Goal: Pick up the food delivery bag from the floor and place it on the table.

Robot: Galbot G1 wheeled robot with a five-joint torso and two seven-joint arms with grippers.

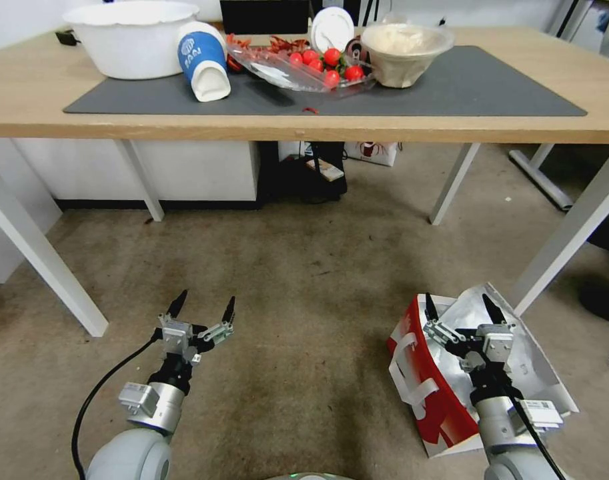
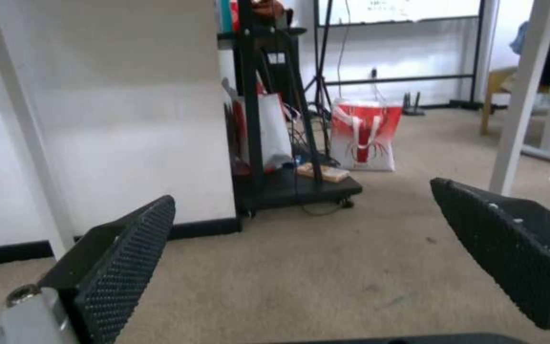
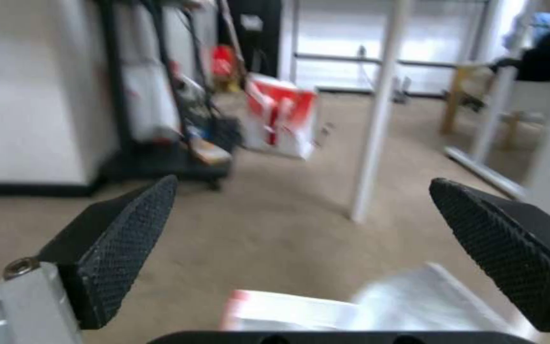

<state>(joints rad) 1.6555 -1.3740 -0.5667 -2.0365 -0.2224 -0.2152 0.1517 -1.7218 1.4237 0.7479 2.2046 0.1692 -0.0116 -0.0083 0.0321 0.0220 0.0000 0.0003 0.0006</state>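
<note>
**Delivery bag on the floor, right gripper poised above it**

The food delivery bag [image 1: 437,387], red and white with a silver foil lining, sits on the floor [image 1: 304,293] with its mouth gaping upward and white strap handles draped down its red side. The right gripper [image 1: 465,312] hangs directly over that open mouth, fingers spread wide and holding nothing; from its own wrist camera the bag's rim [image 3: 377,310] lies just beneath and between the two black fingertips [image 3: 129,239], though whether either tip touches the foil is hard to judge. Well off to that gripper's left, the left gripper [image 1: 204,307] hovers low over bare carpet, its fingers likewise wide apart and empty. Ahead of both grippers and above them stands the table [image 1: 44,100], its light-wood top carrying a dark grey mat [image 1: 484,87] crowded with a large white bowl [image 1: 131,37], a tipped blue-and-white cup [image 1: 203,60], a clear tray of cherry tomatoes [image 1: 304,70] and a lidded bowl [image 1: 405,50]. A second red-and-white bag [image 2: 364,136] stands on the carpet beyond the table legs.
</note>
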